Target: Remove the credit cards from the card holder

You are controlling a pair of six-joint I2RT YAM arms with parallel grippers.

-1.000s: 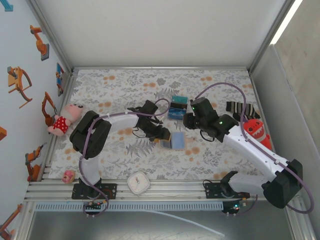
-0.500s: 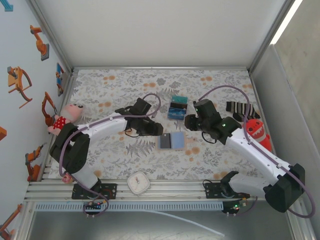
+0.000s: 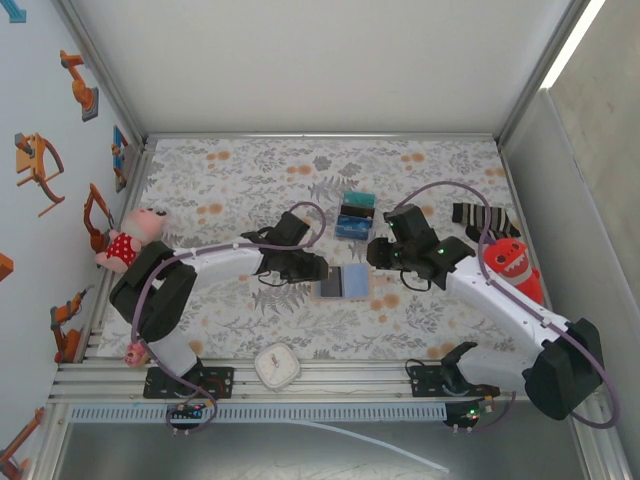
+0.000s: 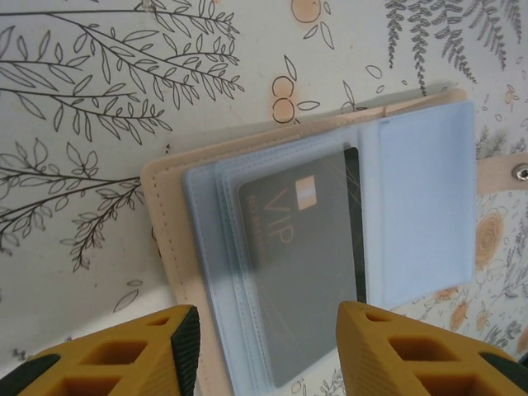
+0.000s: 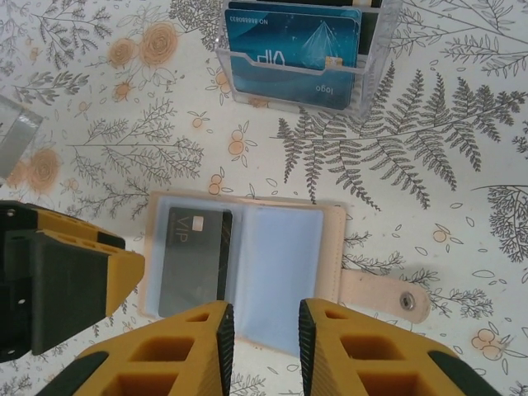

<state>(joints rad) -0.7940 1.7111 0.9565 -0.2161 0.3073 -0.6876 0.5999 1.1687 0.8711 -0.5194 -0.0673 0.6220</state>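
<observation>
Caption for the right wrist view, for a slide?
Open card holder lying flat, dark VIP card sleeved inside, clear card stand beyond.

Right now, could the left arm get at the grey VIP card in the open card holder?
Probably yes: the left gripper hovers open above the card holder, nothing between. But the grey VIP card sits inside a see-through sleeve, which may make it fiddly.

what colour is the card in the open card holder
Dark grey with VIP lettering; the card shows best in the left wrist view.

The card holder (image 4: pixel 421 206) runs past the lower edge.
</observation>
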